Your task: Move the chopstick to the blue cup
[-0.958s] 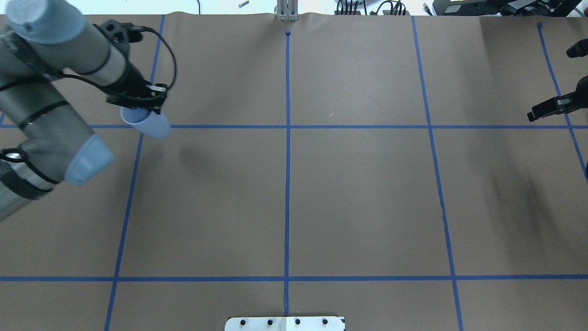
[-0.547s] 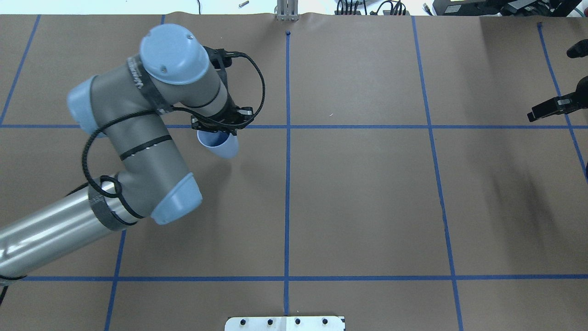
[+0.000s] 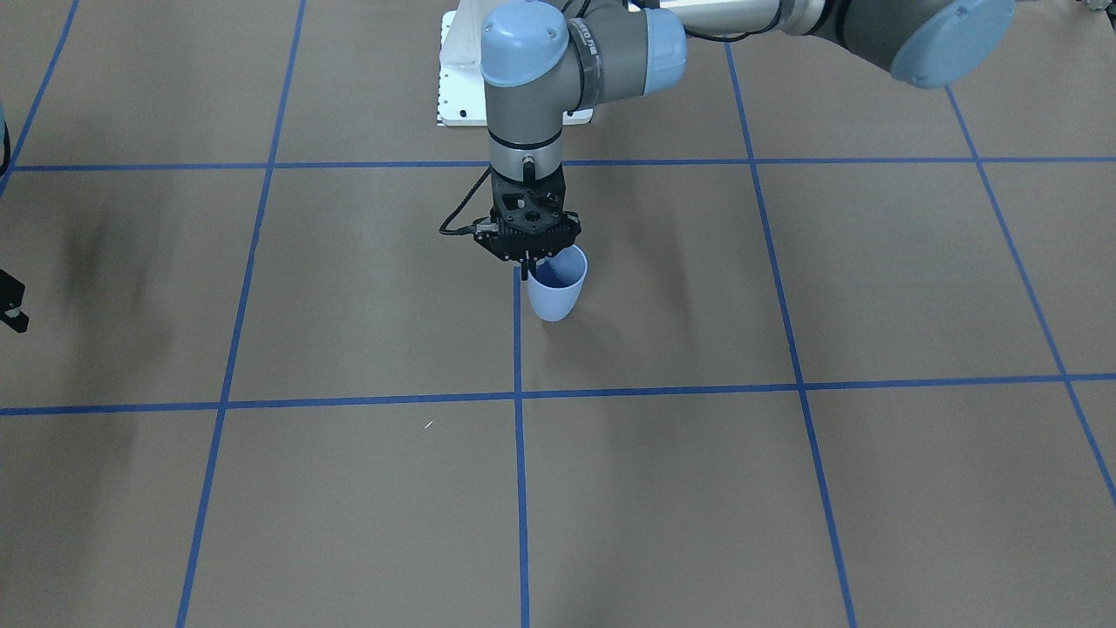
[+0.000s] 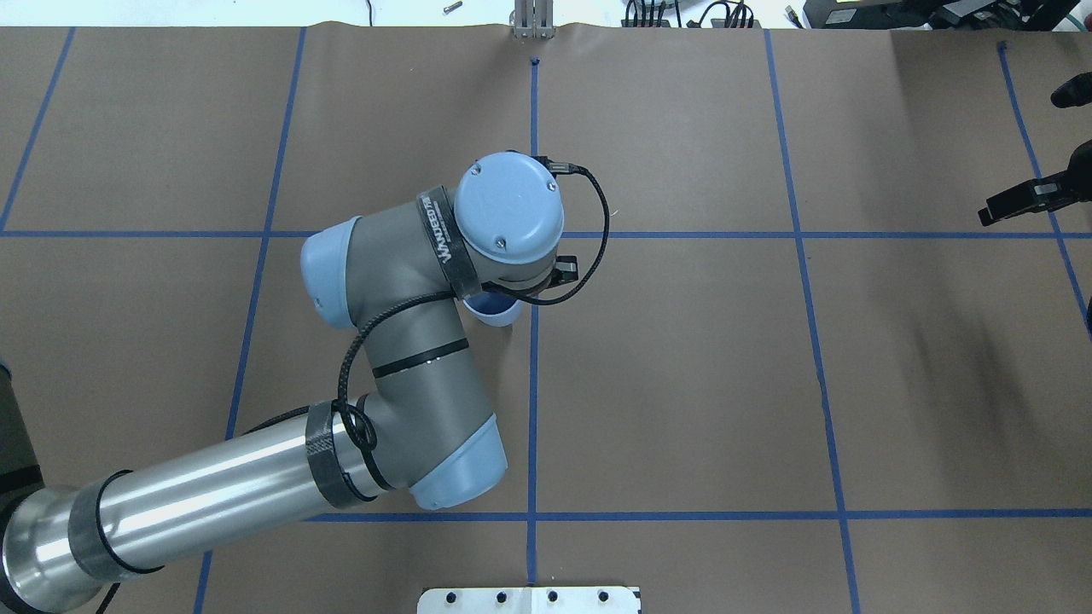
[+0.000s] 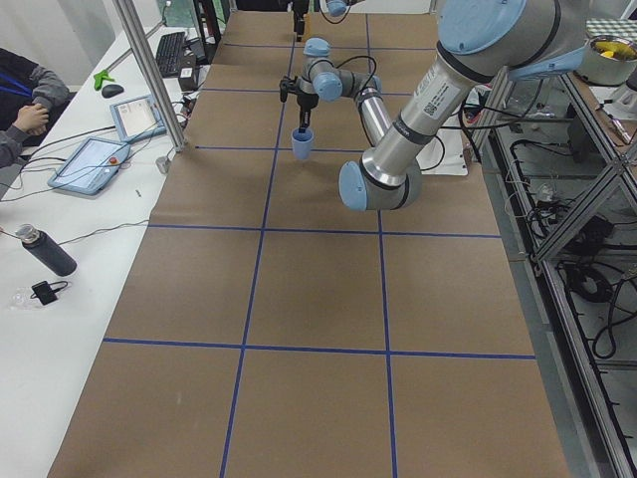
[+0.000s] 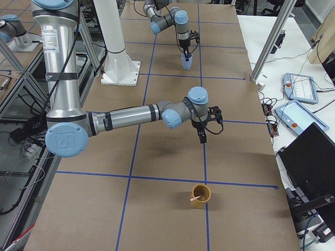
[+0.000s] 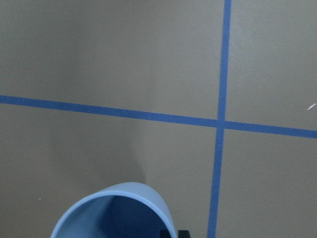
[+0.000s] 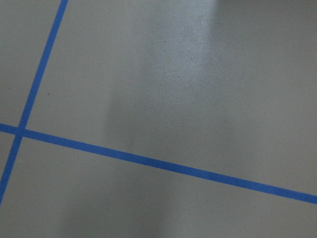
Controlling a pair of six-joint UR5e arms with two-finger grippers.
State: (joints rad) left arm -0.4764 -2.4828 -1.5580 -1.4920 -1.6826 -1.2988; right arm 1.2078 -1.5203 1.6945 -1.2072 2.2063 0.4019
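Note:
My left gripper (image 3: 528, 260) is shut on the rim of the blue cup (image 3: 555, 294), one finger inside it, just beside the table's centre tape line. From overhead my wrist covers most of the blue cup (image 4: 497, 309); its darker inside fills the bottom of the left wrist view (image 7: 115, 214). I cannot tell whether its base touches the table. The pale-pink chopstick (image 6: 195, 198) leans in a brown cup (image 6: 200, 197) near the table's right end. My right gripper (image 6: 201, 137) hovers beyond that cup; only part of it shows overhead (image 4: 1015, 201), and I cannot tell its state.
Brown paper with a blue tape grid (image 4: 535, 234) covers the table. The white base plate (image 4: 529, 599) sits at the robot's edge. Metal posts (image 5: 149, 75) and a side desk with tablets (image 5: 90, 164) line the far edge, where a person's arm (image 5: 25, 100) rests.
My left arm has swung right with the blue cup, from the table's far left to the centre line. The right gripper has stayed in place.

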